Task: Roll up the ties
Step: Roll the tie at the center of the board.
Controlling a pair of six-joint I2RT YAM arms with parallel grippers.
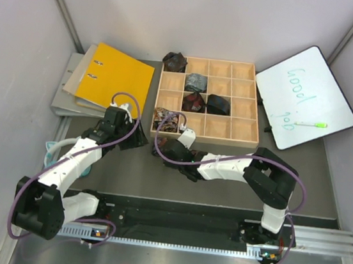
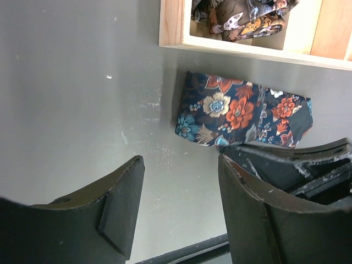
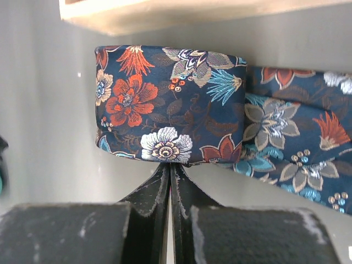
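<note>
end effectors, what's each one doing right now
Left end effector: open, holding nothing.
Right end effector: shut, tips against the flowered tie; whether it pinches fabric cannot be told.

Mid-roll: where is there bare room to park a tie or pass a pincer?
Free: in the tray, the right column and most of the top row; a strip of table just beyond the near rail; the patch in front of the whiteboard. Crowded: around the navy floral tie, hemmed by tray wall, left pincer and right pincer.

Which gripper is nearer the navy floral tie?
Right. The right gripper is shut on the navy floral tie; the left gripper hangs open, short of it.
</note>
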